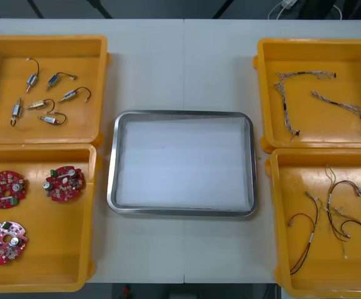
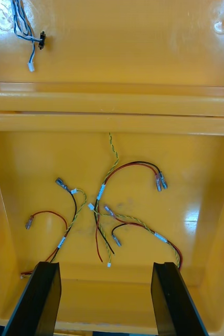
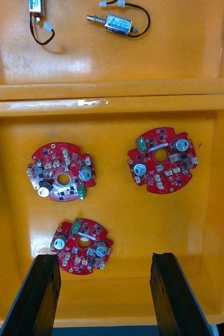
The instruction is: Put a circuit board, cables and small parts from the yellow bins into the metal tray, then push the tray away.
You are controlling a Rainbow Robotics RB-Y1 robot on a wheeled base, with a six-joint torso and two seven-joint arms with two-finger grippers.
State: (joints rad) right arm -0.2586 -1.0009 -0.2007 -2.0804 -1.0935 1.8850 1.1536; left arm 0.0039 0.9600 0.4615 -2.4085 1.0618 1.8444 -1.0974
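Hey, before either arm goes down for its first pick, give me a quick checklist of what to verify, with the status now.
1. Room in the metal tray: ok, white inside with nothing in it.
2. Is the left gripper open: ok, fingers apart over the near left yellow bin.
3. Nearest circuit board centred between its fingers: not ok, it lies close to one finger.
4. Is the right gripper open: ok, above the red and yellow cables.
5. Those cables lying separate: not ok, several cross one another.
6. Height left above the board: cannot tell.
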